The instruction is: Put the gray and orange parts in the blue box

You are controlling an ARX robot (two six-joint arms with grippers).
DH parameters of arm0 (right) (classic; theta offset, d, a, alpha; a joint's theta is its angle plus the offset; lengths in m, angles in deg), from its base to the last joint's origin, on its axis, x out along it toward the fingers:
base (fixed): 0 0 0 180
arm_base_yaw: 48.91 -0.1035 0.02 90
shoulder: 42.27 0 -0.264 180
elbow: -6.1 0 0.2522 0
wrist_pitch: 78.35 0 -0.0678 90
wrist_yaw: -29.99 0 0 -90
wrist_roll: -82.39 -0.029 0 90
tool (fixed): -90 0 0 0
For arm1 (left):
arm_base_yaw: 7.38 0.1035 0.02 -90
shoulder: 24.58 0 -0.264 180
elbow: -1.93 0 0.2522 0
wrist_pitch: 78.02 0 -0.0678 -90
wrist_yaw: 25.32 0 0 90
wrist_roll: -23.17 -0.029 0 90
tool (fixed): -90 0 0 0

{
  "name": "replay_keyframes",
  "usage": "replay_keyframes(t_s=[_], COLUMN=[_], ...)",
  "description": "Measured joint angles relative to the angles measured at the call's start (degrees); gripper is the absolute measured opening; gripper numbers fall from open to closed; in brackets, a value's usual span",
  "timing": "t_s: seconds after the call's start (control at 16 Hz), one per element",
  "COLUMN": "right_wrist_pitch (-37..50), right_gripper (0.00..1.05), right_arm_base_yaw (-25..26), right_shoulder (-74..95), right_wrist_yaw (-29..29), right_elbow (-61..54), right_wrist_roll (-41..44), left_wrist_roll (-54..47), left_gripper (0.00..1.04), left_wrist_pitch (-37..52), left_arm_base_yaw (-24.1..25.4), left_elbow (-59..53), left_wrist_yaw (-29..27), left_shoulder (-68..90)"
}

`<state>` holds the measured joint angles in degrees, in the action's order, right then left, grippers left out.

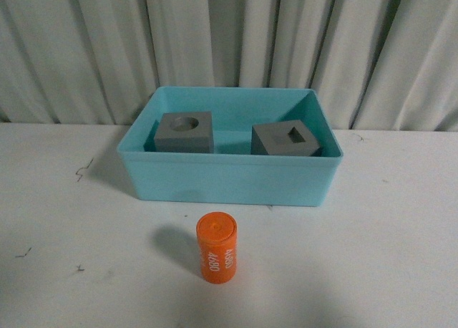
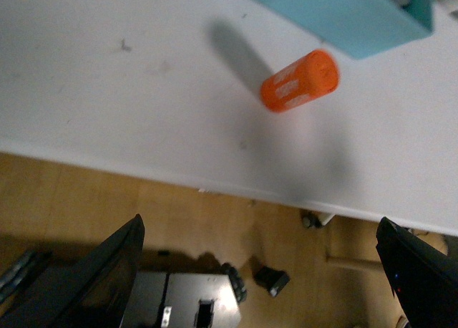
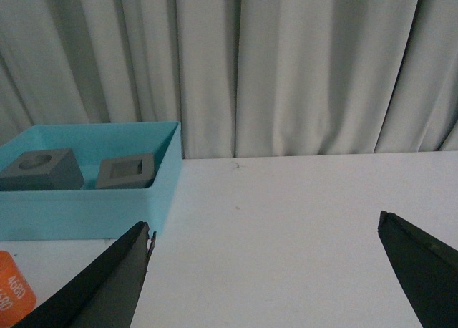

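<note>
Gripping nothing, left gripper [image 2: 259, 224] and right gripper [image 3: 263, 224] spread wide; left to move, orange cylinder [image 1: 217, 246] standing near bench [image 1: 372, 271] front edge, just short of blue box [image 1: 229, 181]; done beyond, round-recess gray cube [image 1: 184, 132] and square-recess gray cube [image 1: 284, 140] inside.

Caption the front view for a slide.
Round-recess cube and square-recess cube in the blue box; orange cylinder outside on the table.

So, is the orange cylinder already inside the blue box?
No, it is outside. The orange cylinder stands on the table in front of the blue box, not touching it.
</note>
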<state>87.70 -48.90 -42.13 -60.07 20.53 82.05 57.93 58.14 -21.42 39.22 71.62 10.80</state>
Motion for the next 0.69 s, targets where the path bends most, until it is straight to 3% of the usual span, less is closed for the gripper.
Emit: replay_keyframes(t_s=[0.06, 0.12, 0.25, 0.31, 0.56, 0.62, 0.69], right_wrist_pitch=[0.0, 0.0, -0.1, 0.0, 0.0, 0.0, 0.0], right_gripper=[0.98, 0.98, 0.98, 0.98, 0.98, 0.98, 0.98], right_arm_base_yaw=[0.0, 0.0, 0.0, 0.0, 0.0, 0.0, 0.0], right_shoulder=[0.0, 0.0, 0.0, 0.0, 0.0, 0.0, 0.0], right_wrist_yaw=[0.0, 0.1, -0.1, 0.0, 0.1, 0.1, 0.1], right_elbow=[0.0, 0.0, 0.0, 0.0, 0.0, 0.0, 0.0], right_wrist_roll=[0.0, 0.0, 0.0, 0.0, 0.0, 0.0, 0.0], left_wrist_roll=[-0.5, -6.5, -19.1, -25.9, -33.4, -33.6, -33.9], left_gripper=[0.96, 0.85, 0.69, 0.57, 0.09, 0.02, 0.02], left_wrist_pitch=[6.1, 23.3, 37.4, 43.6, 41.7, 40.7, 40.4], left_arm_base_yaw=[-0.7, -3.1, -1.5, 1.5, 6.5, 8.8, 12.7], left_elbow=[-0.4, -7.4, -16.5, -17.6, -19.9, -20.2, -20.4], left_wrist_yaw=[-2.0, -11.9, -19.8, -20.5, -14.7, -11.4, -8.1], left_shoulder=[-1.2, -6.1, -13.4, -14.2, -19.6, -20.7, -21.7])
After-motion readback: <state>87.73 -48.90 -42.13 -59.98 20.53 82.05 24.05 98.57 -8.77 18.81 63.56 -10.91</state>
